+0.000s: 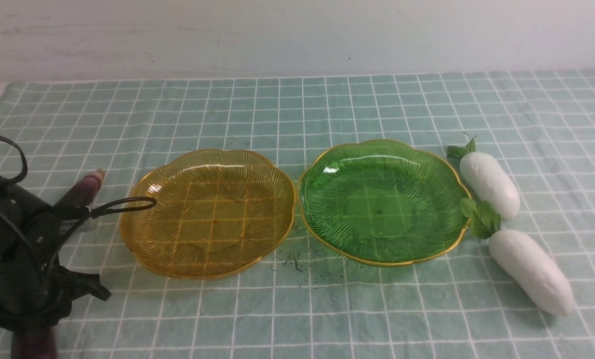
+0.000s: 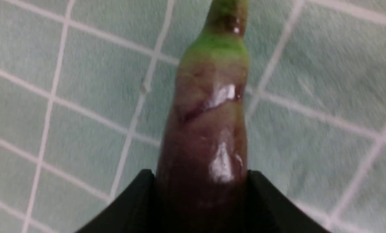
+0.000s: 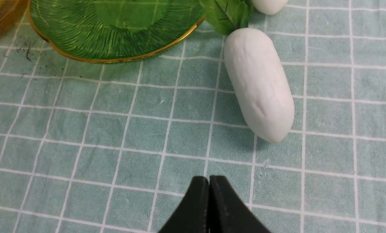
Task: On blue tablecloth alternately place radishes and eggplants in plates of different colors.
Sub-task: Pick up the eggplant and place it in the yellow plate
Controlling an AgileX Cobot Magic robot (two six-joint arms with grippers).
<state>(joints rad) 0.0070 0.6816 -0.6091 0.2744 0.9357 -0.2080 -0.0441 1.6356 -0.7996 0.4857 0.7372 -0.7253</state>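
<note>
The left jaws clamp a glossy dark-purple eggplant (image 2: 205, 136) at nine o'clock of a ribbed amber glass plate (image 1: 212, 199). At its three o'clock sits a ribbed green glass plate (image 1: 382, 199), then two white radishes (image 1: 489, 182) (image 1: 531, 271) on the teal gridded tablecloth (image 1: 277, 109). The right jaws are together.

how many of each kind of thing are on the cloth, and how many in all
plates: 2 (one amber, one green)
radishes: 2
eggplants: 2, both partly hidden by the left arm
total: 6
</note>
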